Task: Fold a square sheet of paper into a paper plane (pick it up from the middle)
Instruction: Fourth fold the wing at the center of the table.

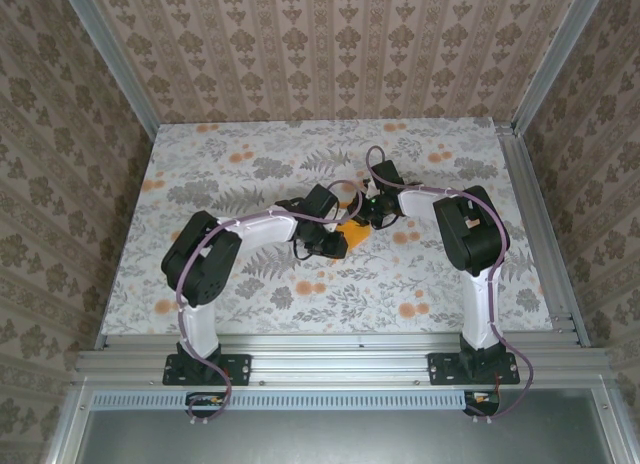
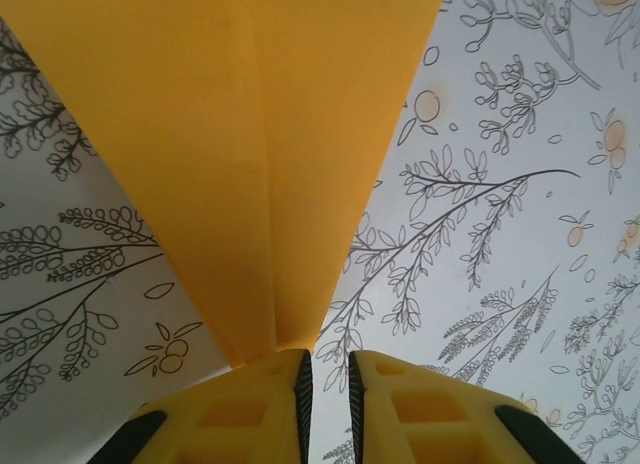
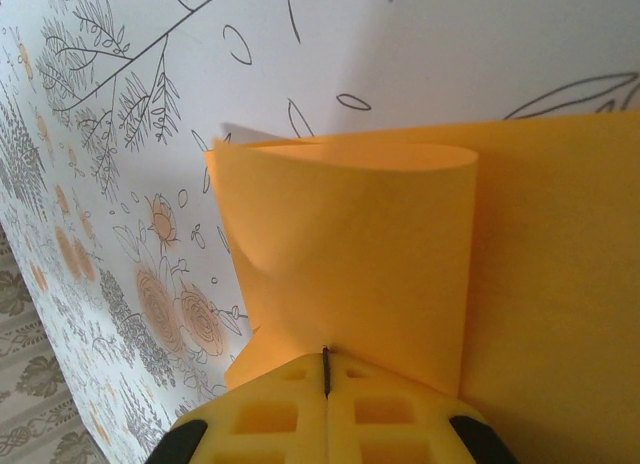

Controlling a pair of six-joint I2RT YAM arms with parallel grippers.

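Observation:
The square sheet of paper (image 1: 352,234) is bright orange, folded, and lies on the floral cloth between the two wrists. In the left wrist view the paper (image 2: 250,134) is a wedge with a centre crease, narrowing toward me; its narrow end sits just ahead of my left finger's tip. My left gripper (image 2: 330,369) has a narrow gap between its jaws, with only cloth showing through it. My right gripper (image 3: 326,359) is shut on an edge of the paper (image 3: 380,254), and a flap curls up in a loop above the flat layer.
The grey floral cloth (image 1: 250,164) covers the whole table. Patterned walls and aluminium rails (image 1: 540,234) fence it in at the left, right and back. Both arms bend inward over the table's middle, their wrists close together.

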